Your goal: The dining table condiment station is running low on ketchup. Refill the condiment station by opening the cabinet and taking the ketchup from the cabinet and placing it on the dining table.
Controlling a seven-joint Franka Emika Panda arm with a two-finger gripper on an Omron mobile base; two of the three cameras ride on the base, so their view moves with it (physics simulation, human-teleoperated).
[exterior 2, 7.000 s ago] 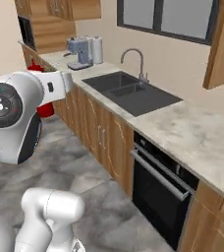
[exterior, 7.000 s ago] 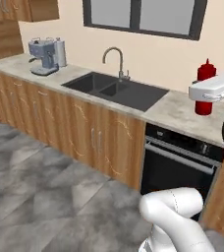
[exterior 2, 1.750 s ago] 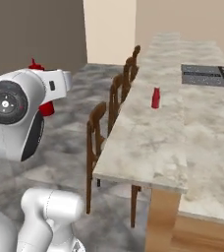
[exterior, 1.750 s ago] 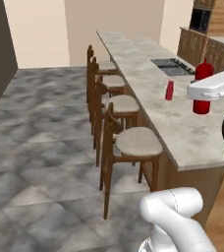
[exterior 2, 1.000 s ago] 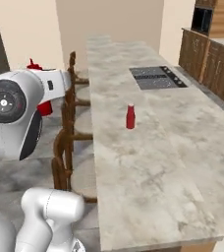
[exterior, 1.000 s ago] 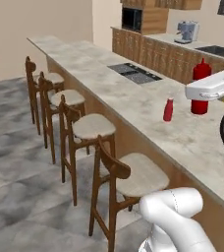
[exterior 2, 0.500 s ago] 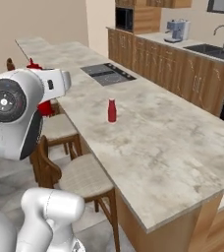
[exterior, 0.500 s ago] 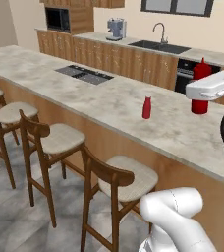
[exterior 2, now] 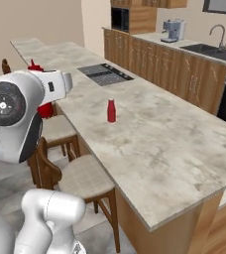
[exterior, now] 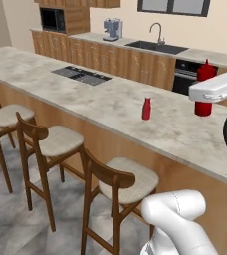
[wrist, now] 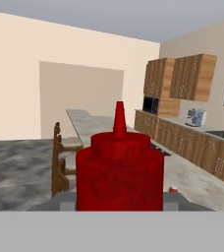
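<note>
Above the floor beside the dining table (exterior: pixel 110 102), gripper (exterior: pixel 203 99) clamped on the ketchup (wrist: pixel 119 170), bottle upright, nozzle up, well clear of the stone top. On the top, a second small red bottle (exterior 2: pixel 111 110) near wooden stools (exterior: pixel 123 179).

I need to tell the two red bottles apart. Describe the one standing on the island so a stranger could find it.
Find the long beige marbled stone island with wooden stools. On the near side of its black inset cooktop, a small red bottle stands upright alone on the stone. Unlike the larger red squeeze bottle in the gripper, nothing holds it.
</note>
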